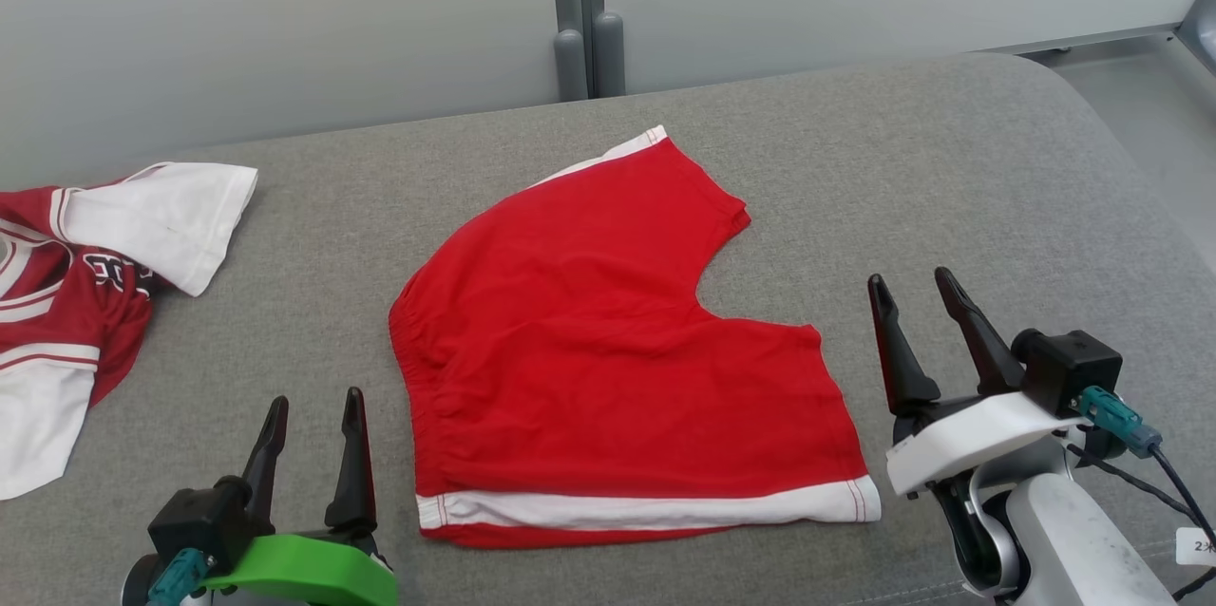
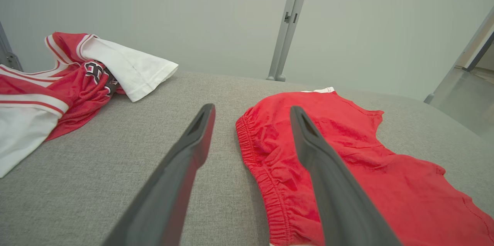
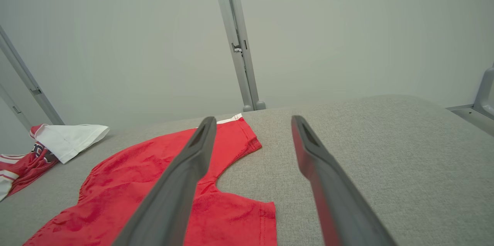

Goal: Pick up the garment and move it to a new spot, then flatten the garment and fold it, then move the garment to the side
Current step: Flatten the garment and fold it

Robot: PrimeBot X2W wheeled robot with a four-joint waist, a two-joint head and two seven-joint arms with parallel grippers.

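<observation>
Apparently flattened mid-frame, the red shorts [image 1: 608,340] await folding, with the left gripper [image 1: 315,397] and right gripper [image 1: 909,276] fingers spread, empty.

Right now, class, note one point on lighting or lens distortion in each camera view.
Head view: soft even light, faint shadows around the red shorts. Left wrist view: wide-angle stretch makes the left pincer loom large and the wall post lean. Right wrist view: right pincer stretched likewise; no glare on the grey cushion.

Red shorts [image 1: 608,340], white-trimmed hems
</observation>
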